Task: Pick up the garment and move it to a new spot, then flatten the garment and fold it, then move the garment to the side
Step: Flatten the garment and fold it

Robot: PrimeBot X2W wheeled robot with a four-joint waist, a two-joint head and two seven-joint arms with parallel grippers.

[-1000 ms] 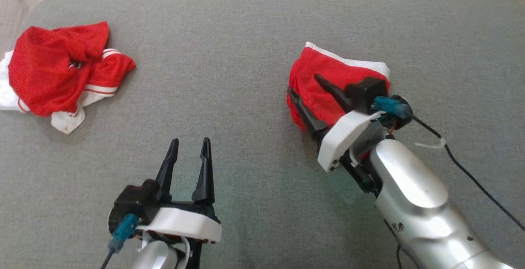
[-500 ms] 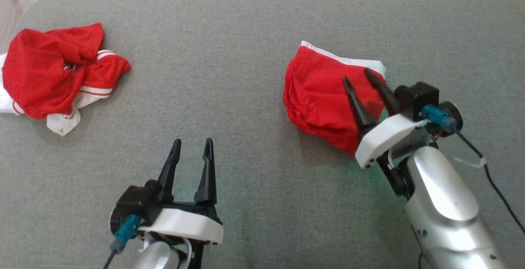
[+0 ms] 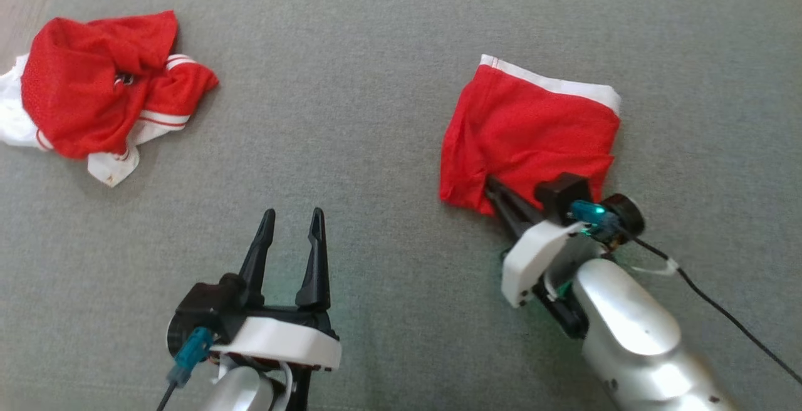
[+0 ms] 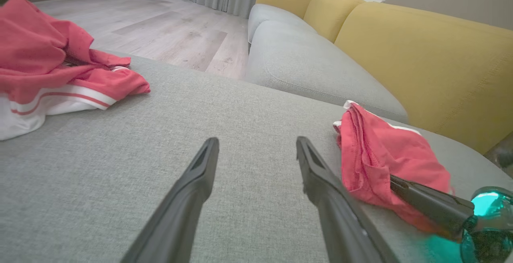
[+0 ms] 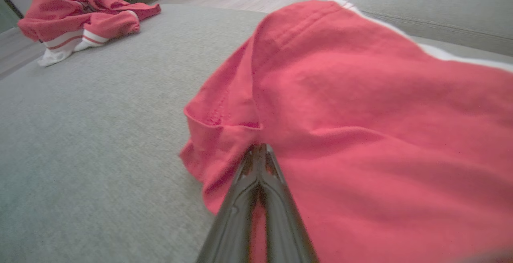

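The folded red fabric garment (image 3: 532, 129), with a white band along its far edge, lies on the right half of the grey upholstered cushion (image 3: 351, 104), well in from the edges. The right gripper (image 3: 493, 187) has its two dark fingers pressed together on the garment's near left corner, and the cloth puckers at the tips. The left gripper (image 3: 293, 213) hovers over the cushion's near middle with its jaws spread wide and nothing between them. A crumpled red-and-white mesh garment (image 3: 94, 91) sits at the far left corner. A yellow sofa back (image 4: 421, 54) stands beyond.
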